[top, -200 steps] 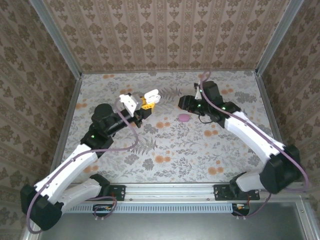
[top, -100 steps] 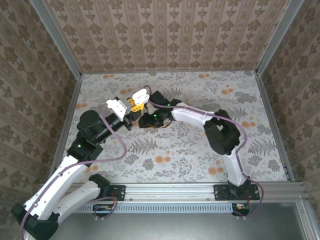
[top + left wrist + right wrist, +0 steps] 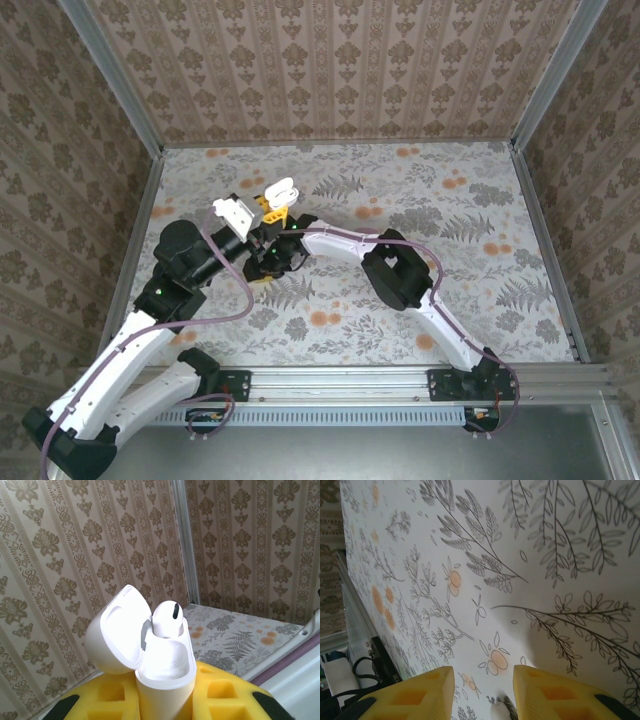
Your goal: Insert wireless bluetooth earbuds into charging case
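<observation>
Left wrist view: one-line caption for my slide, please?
Left gripper clamps the open charging case, lid flipped left, one earbud seated, other slot empty.

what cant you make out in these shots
- Right wrist: white bit between the jaws of the right gripper, cut by the bottom edge; earbud or not, gripped or not, unclear.
- Left wrist: case bottom hidden by the left gripper.
- Top: case contents too small to tell.
</observation>
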You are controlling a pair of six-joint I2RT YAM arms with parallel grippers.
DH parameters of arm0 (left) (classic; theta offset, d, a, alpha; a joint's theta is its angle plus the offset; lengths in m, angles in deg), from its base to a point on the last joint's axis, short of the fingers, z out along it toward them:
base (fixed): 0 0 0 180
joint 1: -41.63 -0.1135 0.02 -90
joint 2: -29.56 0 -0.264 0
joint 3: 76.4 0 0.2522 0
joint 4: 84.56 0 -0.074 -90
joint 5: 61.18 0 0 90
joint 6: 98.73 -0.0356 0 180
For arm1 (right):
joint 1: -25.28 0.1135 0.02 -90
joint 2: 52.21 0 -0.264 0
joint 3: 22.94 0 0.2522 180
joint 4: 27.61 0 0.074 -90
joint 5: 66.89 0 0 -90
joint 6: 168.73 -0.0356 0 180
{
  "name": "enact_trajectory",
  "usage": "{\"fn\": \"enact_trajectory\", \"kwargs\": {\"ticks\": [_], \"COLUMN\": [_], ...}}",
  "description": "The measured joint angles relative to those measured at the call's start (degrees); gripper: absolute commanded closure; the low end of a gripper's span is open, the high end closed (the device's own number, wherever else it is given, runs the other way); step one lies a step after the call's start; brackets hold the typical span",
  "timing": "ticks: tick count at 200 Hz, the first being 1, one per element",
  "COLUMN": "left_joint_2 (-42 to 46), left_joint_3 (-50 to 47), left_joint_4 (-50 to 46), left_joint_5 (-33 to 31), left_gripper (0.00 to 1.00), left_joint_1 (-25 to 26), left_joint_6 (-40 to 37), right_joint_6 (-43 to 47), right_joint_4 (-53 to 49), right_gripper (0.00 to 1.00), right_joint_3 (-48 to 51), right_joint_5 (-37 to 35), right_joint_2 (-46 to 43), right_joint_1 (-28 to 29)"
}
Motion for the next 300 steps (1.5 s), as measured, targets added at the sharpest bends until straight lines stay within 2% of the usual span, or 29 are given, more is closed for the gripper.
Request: {"fn": "enact_trajectory", "kwargs": {"ticks": [134, 217, 300], "left_joint_2": [-1.75, -1.84, -1.84], "left_joint_3": [0.09, 0.09, 0.09], "left_joint_4": [0.04, 0.07, 0.09], "left_joint_5": [0.04, 0.22, 0.24], "left_gripper": [0.89, 0.88, 0.89], "left_joint_1": [0.0, 0.0, 0.0], "left_joint_6": [0.0, 0.02, 0.02], "right_joint_6": [9.66, 12.13, 15.06], "right_joint_4": [-10.38, -13.49, -16.81], "right_gripper": [0.63, 0.53, 0.54], "right_joint_3": [0.5, 0.37, -6.91], "right_joint_5": [-3.48, -10.56, -15.91], "right_joint_2": [-1.27, -2.64, -0.83], "right_joint_1": [3.15, 5.77, 6.69]}}
